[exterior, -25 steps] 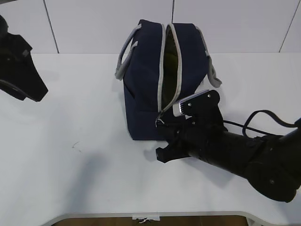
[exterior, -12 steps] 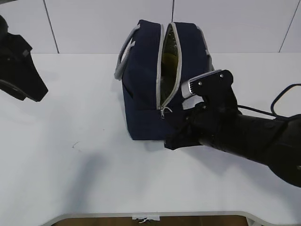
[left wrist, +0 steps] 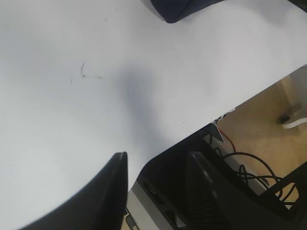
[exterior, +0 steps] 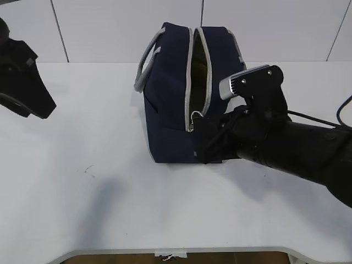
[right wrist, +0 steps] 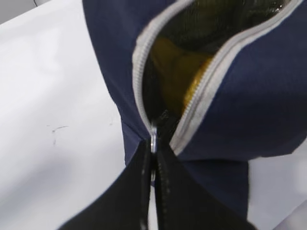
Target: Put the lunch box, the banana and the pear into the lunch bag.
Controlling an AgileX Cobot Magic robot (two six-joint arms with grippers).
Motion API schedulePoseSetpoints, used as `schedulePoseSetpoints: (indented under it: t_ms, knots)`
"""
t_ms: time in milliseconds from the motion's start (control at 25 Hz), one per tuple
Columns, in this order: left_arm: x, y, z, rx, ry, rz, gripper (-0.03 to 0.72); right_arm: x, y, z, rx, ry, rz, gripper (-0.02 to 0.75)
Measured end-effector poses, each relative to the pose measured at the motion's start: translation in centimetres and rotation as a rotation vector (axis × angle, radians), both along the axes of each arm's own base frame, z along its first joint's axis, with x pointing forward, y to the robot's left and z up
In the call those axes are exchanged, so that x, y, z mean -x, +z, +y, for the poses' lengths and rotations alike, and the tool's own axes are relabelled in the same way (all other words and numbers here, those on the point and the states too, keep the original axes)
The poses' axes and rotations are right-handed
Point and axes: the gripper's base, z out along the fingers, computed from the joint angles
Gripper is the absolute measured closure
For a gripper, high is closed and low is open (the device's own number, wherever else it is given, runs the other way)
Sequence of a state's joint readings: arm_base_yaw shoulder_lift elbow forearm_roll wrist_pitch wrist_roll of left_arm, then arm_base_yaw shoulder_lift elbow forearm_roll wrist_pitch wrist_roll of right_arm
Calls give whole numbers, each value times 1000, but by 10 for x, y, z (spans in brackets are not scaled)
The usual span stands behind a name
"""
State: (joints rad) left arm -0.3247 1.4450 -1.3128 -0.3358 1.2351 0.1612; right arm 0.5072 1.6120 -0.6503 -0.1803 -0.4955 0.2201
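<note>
Running along the bottom of the exterior view, the bench (exterior: 110, 220) front edge curves down at both lower corners, with a broad bare white stretch behind it on the left side. A faint scuff mark (exterior: 88, 170) sits on that bare area.

Right end effector (right wrist: 153, 165): jaws closed together on the metal ring pull (right wrist: 153, 142) of the zipper (exterior: 190, 82), at the near end of the lunch bag (exterior: 168, 110). In the exterior view this arm reaches in from the right edge and covers the bag's near right corner.

Left end effector (left wrist: 153, 184): jaws standing apart, nothing between them, hanging above the bench's front edge, well apart from the bag. The floor and cables (left wrist: 249, 165) show beyond that edge in the left wrist view.

Lunch bag: upright near the bench middle toward the far side, zipper parted along the top, grey handles (exterior: 146, 69) hanging down on both sides. Bench surface is free on its left flank and behind it up to the wall.

Through the open zipper the right wrist view shows yellow fruit (right wrist: 180, 72) inside; whether banana or pear cannot be told. Lunch box not visible.

No brand, label or readable writing found on any surface.
</note>
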Motion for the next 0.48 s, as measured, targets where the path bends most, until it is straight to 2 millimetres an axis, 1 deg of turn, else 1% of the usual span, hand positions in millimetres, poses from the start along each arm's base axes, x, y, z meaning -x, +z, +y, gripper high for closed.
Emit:
schedulePoseSetpoints:
  t_ms: [120,480]
  knots:
    - [0,0,0,0,0,0,381,-1,4,0,2,-1,-3,737]
    - [0,0,0,2,0,1,381,-26,42,12,0,-18,-46,737]
